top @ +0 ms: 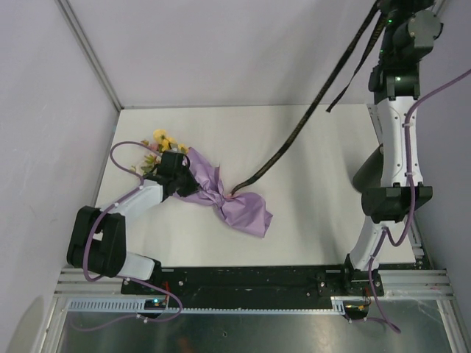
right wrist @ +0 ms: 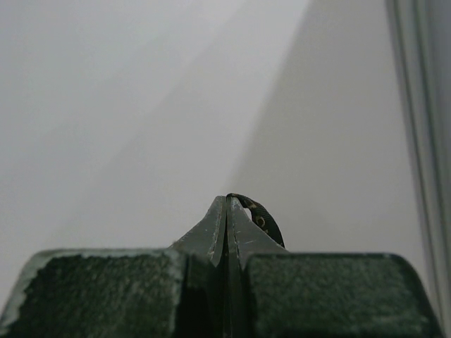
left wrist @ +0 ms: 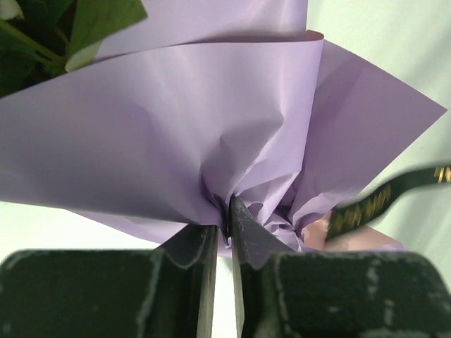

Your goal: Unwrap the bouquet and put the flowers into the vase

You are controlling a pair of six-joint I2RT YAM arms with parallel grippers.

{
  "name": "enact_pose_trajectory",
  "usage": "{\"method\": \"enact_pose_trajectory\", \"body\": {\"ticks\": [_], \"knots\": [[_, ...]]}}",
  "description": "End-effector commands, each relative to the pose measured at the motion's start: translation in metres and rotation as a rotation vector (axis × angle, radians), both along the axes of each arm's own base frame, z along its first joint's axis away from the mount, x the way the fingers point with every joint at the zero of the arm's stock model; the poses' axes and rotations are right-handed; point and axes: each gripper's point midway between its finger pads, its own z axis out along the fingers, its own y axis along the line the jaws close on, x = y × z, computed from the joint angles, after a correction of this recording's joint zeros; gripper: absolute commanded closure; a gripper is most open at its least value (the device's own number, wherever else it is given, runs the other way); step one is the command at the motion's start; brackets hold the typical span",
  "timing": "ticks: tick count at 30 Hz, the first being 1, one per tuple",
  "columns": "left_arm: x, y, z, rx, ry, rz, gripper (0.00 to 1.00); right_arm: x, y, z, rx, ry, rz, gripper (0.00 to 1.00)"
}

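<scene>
The bouquet (top: 221, 195) lies on the white table (top: 309, 220), its yellow and pink flowers (top: 163, 141) pointing to the back left. My left gripper (top: 193, 185) sits on its lilac wrap (left wrist: 211, 120). In the left wrist view the left gripper (left wrist: 224, 211) stands a narrow slit apart, with a gathered fold of the paper between its tips. The black ribbon (top: 294, 140) runs slack from just over the bouquet's waist up to my right gripper (top: 386, 15), raised high at the back right. The right gripper (right wrist: 226, 201) is shut on the ribbon (right wrist: 261, 218). A dark upright shape, apparently the vase (top: 366, 173), stands beside the right arm.
A loose ribbon end (top: 346, 92) hangs in the air near the right arm. White walls close the table at the left and back. A metal rail (top: 250, 279) with the arm bases runs along the near edge.
</scene>
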Motion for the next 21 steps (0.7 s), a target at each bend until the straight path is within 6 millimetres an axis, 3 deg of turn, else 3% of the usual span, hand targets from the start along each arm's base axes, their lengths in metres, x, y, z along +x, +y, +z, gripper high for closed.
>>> {"method": "enact_pose_trajectory", "body": {"ticks": [1,3,9,14,19,21], "knots": [[0.012,-0.008,0.030,-0.034,-0.085,-0.014,0.83,-0.010,-0.017,0.003,0.083,-0.010,0.031,1.00],[0.012,-0.008,0.033,-0.038,-0.091,-0.013,0.81,0.005,-0.007,-0.034,0.103,0.076,0.098,1.00],[0.013,-0.010,0.043,-0.050,-0.118,-0.026,0.79,0.050,0.036,-0.183,0.102,0.433,0.199,1.00],[0.014,-0.011,0.053,-0.057,-0.146,-0.029,0.78,0.069,0.038,-0.284,0.150,0.667,0.180,1.00],[0.013,-0.010,0.057,-0.058,-0.160,-0.030,0.75,0.075,0.029,-0.349,0.202,0.847,0.126,0.97],[0.013,-0.010,0.058,-0.058,-0.164,-0.028,0.72,0.073,0.030,-0.372,0.228,0.924,0.117,0.84]]}}
